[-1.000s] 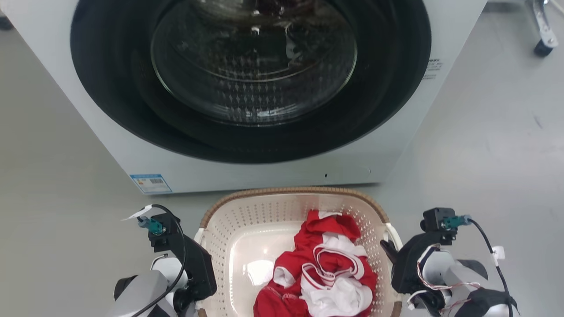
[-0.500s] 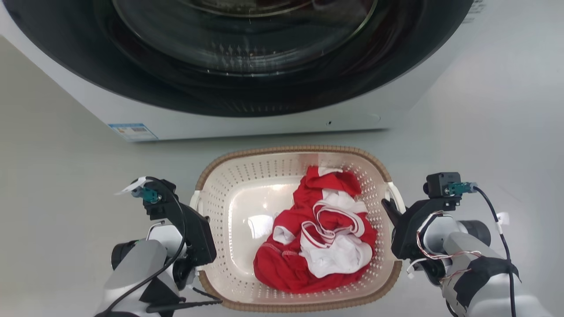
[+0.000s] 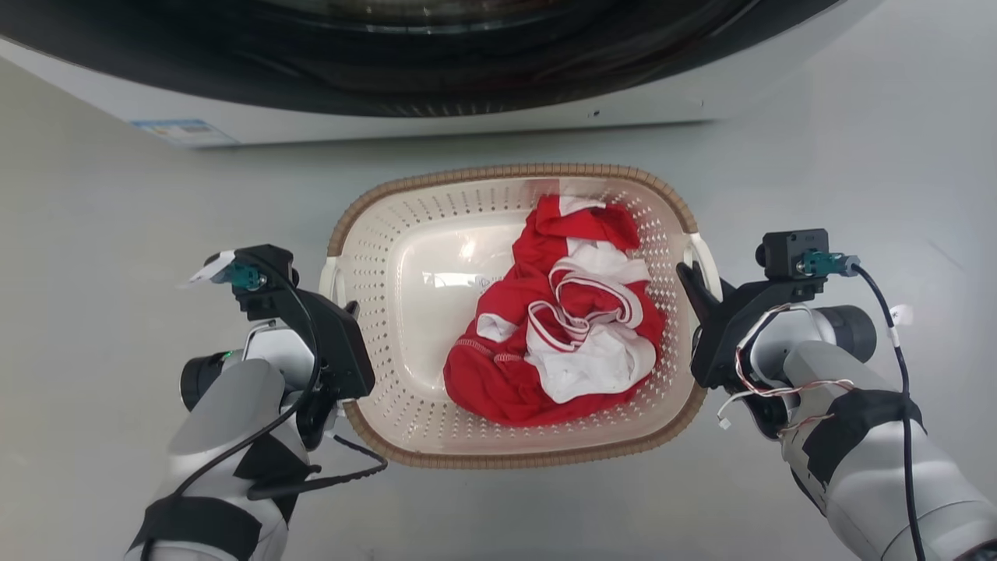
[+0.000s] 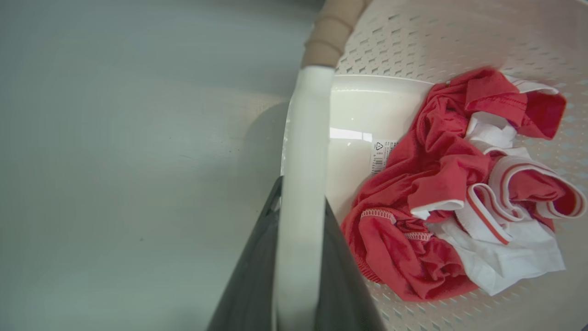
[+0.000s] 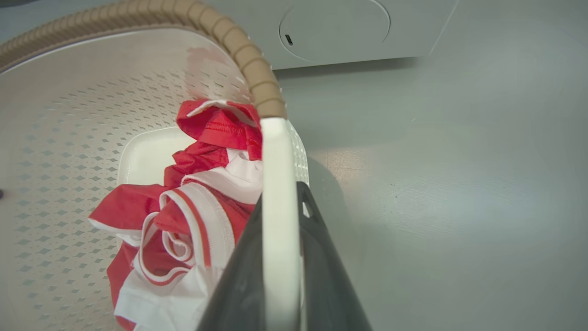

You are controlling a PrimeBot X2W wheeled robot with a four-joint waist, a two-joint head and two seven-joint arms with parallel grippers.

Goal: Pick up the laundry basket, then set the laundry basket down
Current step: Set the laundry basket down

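Seen from the head camera, the laundry basket (image 3: 436, 234) (cream, perforated, with a brown woven-look rim) sat in the centre of the frame. It was just below the white washer (image 3: 467, 117) along the top edge, with grey floor (image 3: 109, 234) on every side. A crumpled red-and-white garment (image 3: 568, 335) lay in its right half. At centre left, the left gripper (image 3: 348, 312) pinched the basket's white left handle (image 3: 329, 284); at centre right, the right gripper (image 3: 689, 280) pinched the right handle (image 3: 705, 261). Each wrist view showed two dark fingers (image 4: 252, 276) (image 5: 321, 262) pressed against either side of a handle bar. Whether the basket touched the floor could not be told.
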